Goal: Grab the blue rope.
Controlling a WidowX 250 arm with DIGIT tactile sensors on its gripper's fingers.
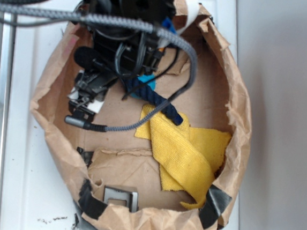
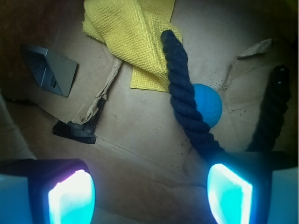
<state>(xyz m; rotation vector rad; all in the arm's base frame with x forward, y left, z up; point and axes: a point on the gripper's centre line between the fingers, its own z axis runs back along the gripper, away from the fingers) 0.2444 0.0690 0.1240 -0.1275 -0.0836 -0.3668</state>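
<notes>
The blue rope (image 2: 184, 98) is a thick navy twisted cord lying curved on the brown paper floor. One end rests on the yellow cloth (image 2: 131, 32), and its other end (image 2: 273, 107) rises at the right. My gripper (image 2: 149, 191) is open, its glowing pads wide apart just above the floor. Only bare paper lies between them. The rope runs down to the right finger (image 2: 231, 191) and disappears behind it. In the exterior view the arm (image 1: 135, 16) hides the gripper and covers the rope's upper part (image 1: 157, 100).
Everything sits inside a torn brown paper bag with raised walls (image 1: 239, 117). A small light-blue ball (image 2: 210, 105) touches the rope's right side. A grey metal piece (image 2: 49, 70) lies near the bag's edge, and black tape (image 2: 77, 130) holds a paper flap.
</notes>
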